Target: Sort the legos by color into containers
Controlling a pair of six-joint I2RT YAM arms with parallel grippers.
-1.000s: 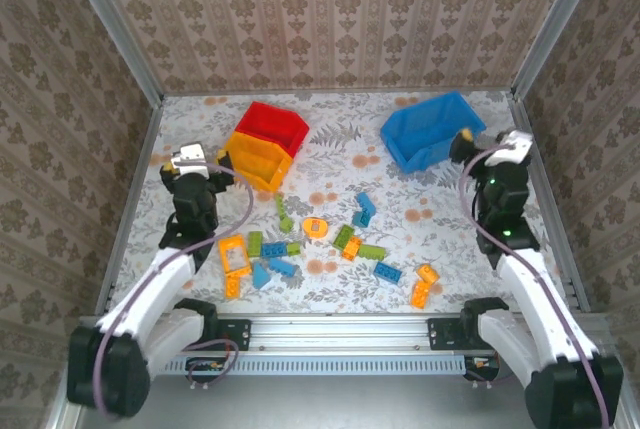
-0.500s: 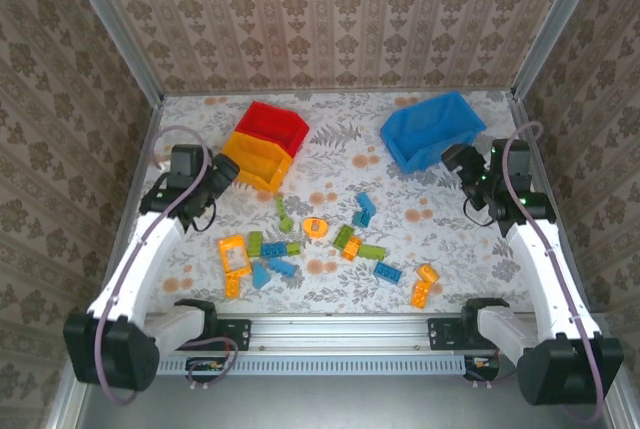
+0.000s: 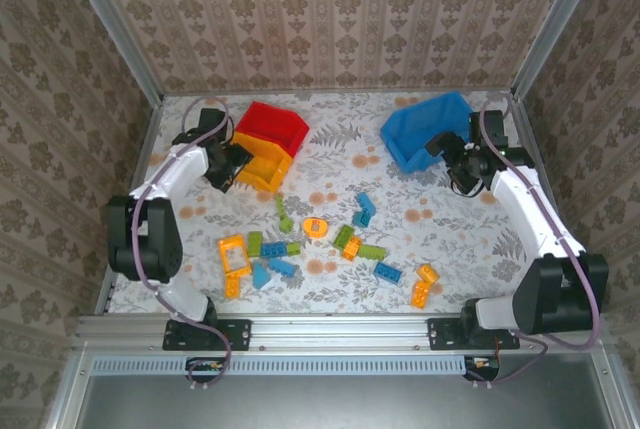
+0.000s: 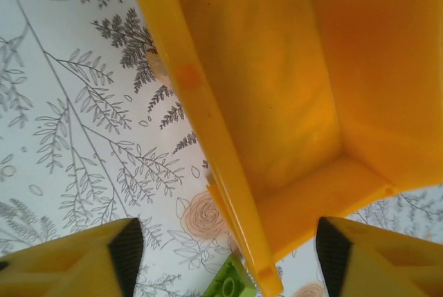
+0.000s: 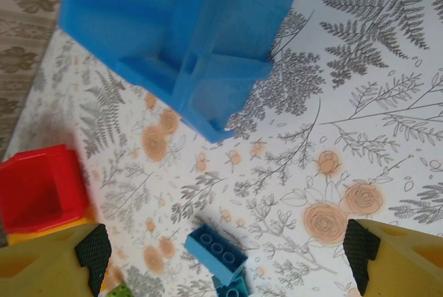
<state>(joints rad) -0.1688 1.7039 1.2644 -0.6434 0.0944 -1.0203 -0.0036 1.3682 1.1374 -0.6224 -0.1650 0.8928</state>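
The legos (image 3: 371, 251) lie loose on the floral table (image 3: 450, 239), spread across its middle and near part, outside all three containers. The blue bin (image 3: 430, 129), the largest, sits at the far right, turned at an angle to the table edges. At the far left the yellow-orange bin (image 3: 262, 162) touches the red bin (image 3: 272, 124), which stands just behind it.

The left gripper (image 4: 228, 252) hangs over the left near side of the yellow-orange bin. Its fingers are spread wide and grip nothing. In its wrist view the bin's rim runs down between them, touching neither. The right gripper (image 5: 227, 247) hovers just right of the blue bin. Its fingers are also wide apart, with nothing in them and bare table below.

Among the bricks, an orange frame-shaped piece (image 3: 233, 252) lies nearest the left. A blue angled piece (image 3: 364, 209) sits near the centre, with a rounded orange piece (image 3: 315, 228) to its left. Two orange bricks (image 3: 423, 289) lie at the near right, just beside a blue brick (image 3: 388, 272). A green brick (image 3: 284, 214) lies closest to the yellow-orange bin's near corner.
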